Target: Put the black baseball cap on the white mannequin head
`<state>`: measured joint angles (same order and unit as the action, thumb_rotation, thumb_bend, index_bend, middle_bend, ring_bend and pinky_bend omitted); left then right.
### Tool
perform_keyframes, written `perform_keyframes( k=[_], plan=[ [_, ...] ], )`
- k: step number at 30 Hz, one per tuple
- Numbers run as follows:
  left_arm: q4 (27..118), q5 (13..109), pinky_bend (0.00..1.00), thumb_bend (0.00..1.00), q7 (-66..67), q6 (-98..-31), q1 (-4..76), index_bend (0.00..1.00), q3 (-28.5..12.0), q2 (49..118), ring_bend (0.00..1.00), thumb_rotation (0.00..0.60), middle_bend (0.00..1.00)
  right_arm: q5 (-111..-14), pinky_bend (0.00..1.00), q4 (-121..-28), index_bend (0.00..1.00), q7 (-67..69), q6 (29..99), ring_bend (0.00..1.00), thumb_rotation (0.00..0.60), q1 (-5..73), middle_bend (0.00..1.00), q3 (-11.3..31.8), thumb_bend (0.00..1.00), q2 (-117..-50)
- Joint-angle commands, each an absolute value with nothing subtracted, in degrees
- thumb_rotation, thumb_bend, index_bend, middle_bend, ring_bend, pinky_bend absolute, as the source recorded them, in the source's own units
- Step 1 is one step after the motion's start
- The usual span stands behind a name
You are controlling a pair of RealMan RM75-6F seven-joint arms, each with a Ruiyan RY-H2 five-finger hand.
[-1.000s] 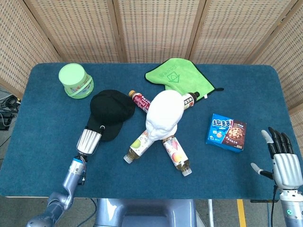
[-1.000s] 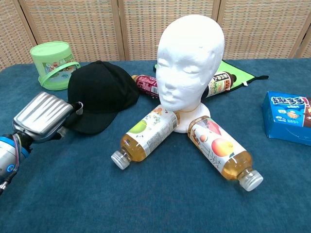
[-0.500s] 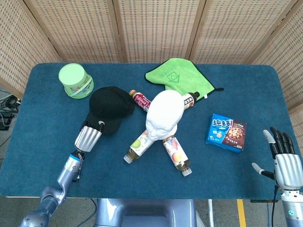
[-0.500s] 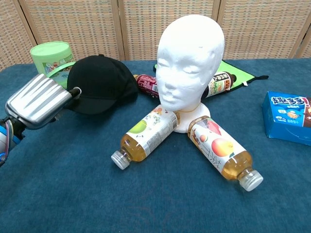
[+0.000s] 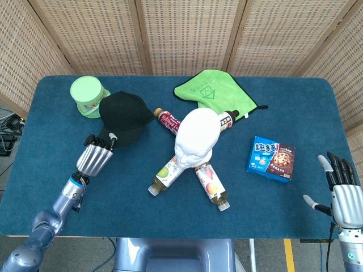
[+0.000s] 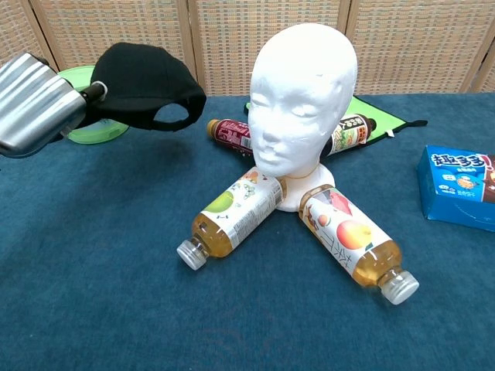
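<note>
Lifted off desk (image 5: 51,113) since 1.0 s ago: soft black cap (image 6: 147,86), gripped by ribbed left robot hand (image 6: 35,104) | 9 o'clock of smooth white mannequin head (image 6: 303,100) | right robot hand (image 5: 345,198) spread, holding nothing

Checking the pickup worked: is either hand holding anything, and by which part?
The left hand holds the black baseball cap by its brim, lifted off the table; the right hand holds nothing.

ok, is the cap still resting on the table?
No. In the chest view the black baseball cap hangs clear above the blue table, held by the left robot hand.
</note>
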<state>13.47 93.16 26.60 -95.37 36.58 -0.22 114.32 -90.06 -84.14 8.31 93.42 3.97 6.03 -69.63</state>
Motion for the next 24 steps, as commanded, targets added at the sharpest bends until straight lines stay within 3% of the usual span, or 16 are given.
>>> perform_keyframes(
  k=[1, 14, 24],
  plan=[
    [15.1, 93.8, 0.75, 0.7, 27.4, -96.6, 37.0, 0.9, 0.1, 112.6, 0.88, 0.6, 0.94, -90.1, 0.0, -84.2, 0.0, 8.3, 93.4, 0.0, 0.6, 4.0, 0.0, 6.0, 0.05, -69.7],
    [25.1, 96.8, 0.75, 0.7, 32.3, -101.9, 39.4, 0.9, 1.0, 103.0, 0.88, 0.6, 0.94, -90.2, 0.0, -84.1, 0.0, 8.5, 93.6, 0.0, 0.6, 4.0, 0.0, 6.1, 0.05, -69.7],
    [45.5, 98.9, 0.75, 0.7, 39.5, -105.3, 44.0, 0.9, -2.6, 90.8, 0.88, 0.6, 0.94, -90.3, 0.0, -84.2, 0.0, 9.3, 94.1, 0.0, 0.6, 3.8, 0.0, 6.2, 0.05, -69.4]
  ],
)
